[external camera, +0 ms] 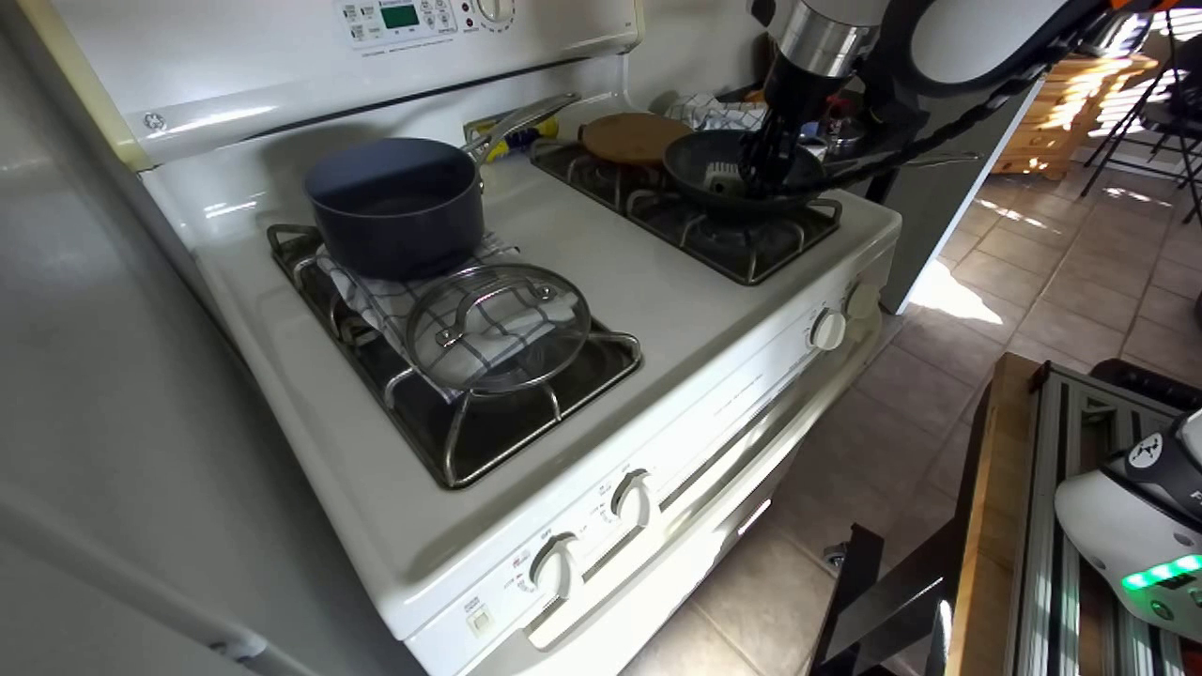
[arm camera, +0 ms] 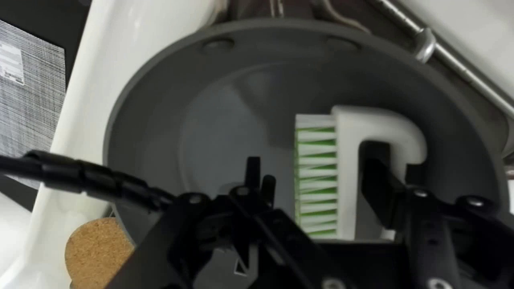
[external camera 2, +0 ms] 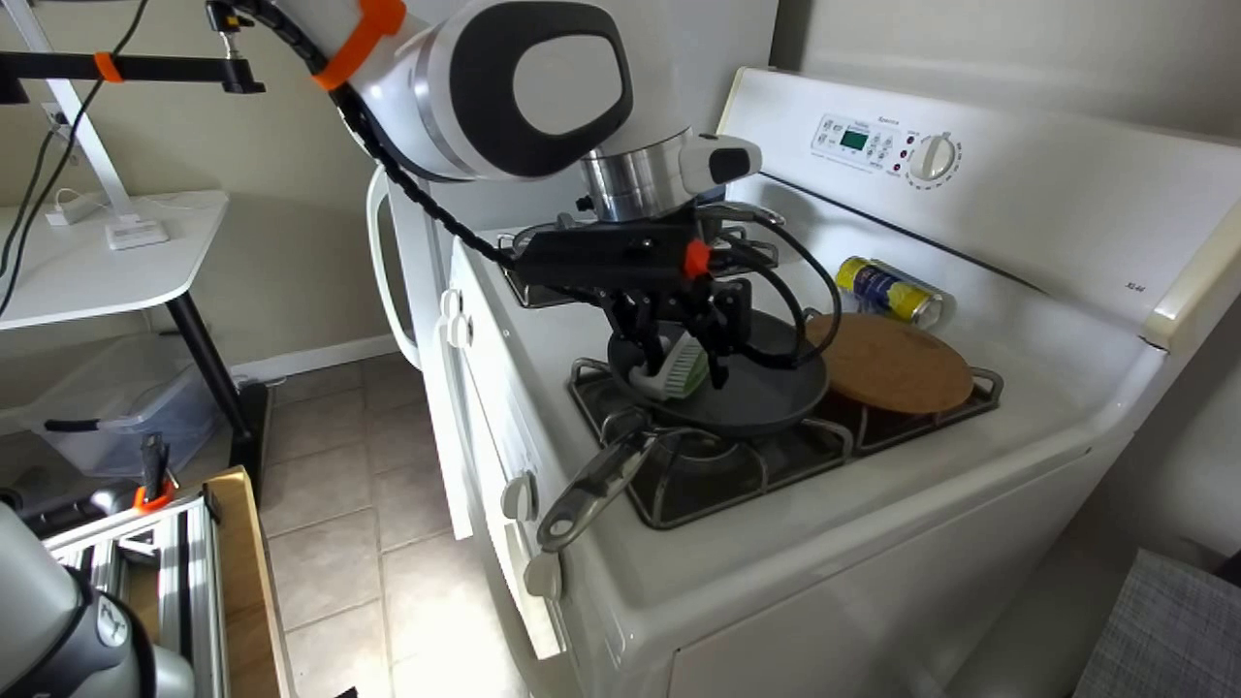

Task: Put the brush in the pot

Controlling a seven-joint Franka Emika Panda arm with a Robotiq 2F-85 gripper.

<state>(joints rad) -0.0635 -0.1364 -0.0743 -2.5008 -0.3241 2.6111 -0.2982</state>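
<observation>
The brush is white with white and green bristles. It lies on its side in the dark grey frying pan (external camera: 693, 158) and shows in the wrist view (arm camera: 347, 176) and in both exterior views (external camera: 721, 178) (external camera 2: 679, 370). My gripper (arm camera: 317, 180) is open, low over the pan, with one finger on the bristle side and the other overlapping the handle's loop. The bristle-side finger is apart from the brush; contact at the handle is unclear. The navy-blue pot (external camera: 399, 211) stands upright on the far burner from the pan, its inside bare where visible. In an exterior view the arm mostly hides it.
A glass lid (external camera: 526, 352) lies on a checked towel (external camera: 362, 282) beside the pot. The pot's handle (external camera: 516, 122) points toward the back panel. A brown round board (external camera 2: 882, 364) and a yellow can (external camera 2: 887, 291) sit behind the pan. The pan's handle (external camera 2: 596, 494) overhangs the stove front.
</observation>
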